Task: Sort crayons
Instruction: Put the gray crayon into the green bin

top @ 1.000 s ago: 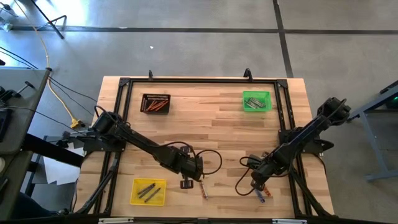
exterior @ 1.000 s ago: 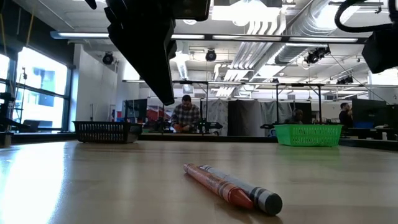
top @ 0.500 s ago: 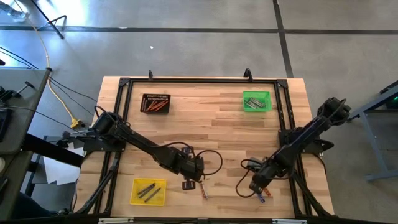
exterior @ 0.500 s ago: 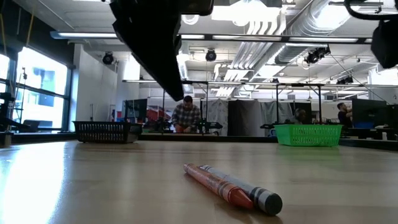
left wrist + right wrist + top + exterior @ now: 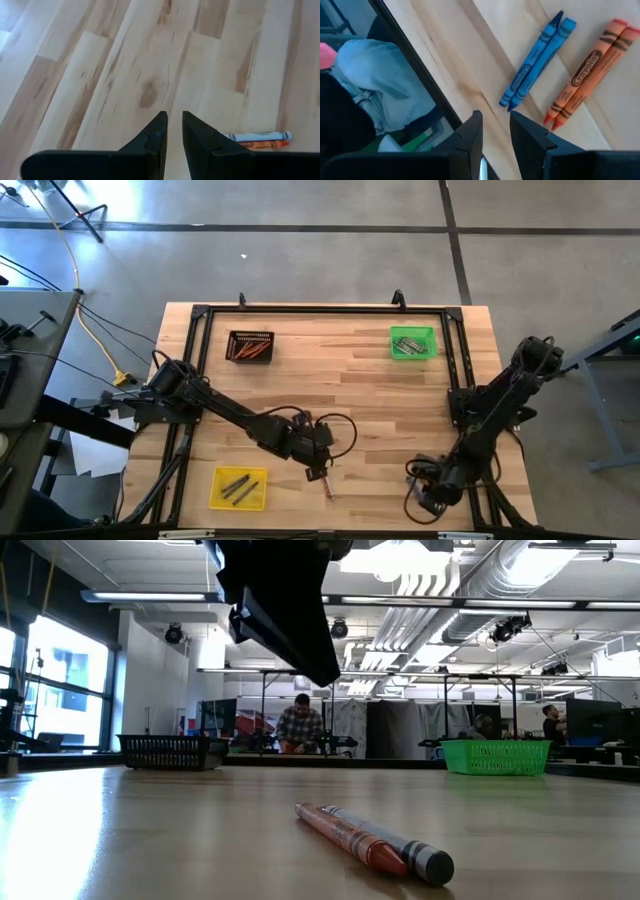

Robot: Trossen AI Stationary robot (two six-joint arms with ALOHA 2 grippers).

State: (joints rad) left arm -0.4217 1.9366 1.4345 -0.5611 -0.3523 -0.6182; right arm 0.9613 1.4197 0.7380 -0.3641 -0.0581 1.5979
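Observation:
An orange-red crayon and a grey one lie side by side on the table, seen in the low view point(image 5: 372, 838), the high view point(image 5: 328, 485) and the left wrist view point(image 5: 260, 140). My left gripper point(image 5: 316, 469) hangs just above and beside them, empty, its fingers point(image 5: 174, 120) together but for a narrow slit. Two blue crayons point(image 5: 535, 60) and two orange crayons point(image 5: 587, 70) lie flat near the table's near right edge. My right gripper point(image 5: 430, 498) is over that edge, a little open point(image 5: 496, 120) and empty.
A black tray point(image 5: 250, 345) holding orange crayons stands at the far left, a green tray point(image 5: 413, 342) at the far right, and a yellow tray point(image 5: 240, 487) holding grey crayons at the near left. A black frame point(image 5: 455, 370) runs round the table. People stand in the room behind.
My left gripper has gone toward the table's right edge, closer to the orange-red and grey crayons. My right gripper has drawn back toward the table's near edge and a little to the right, closer to the blue and orange crayons. The crayons have stayed where they were.

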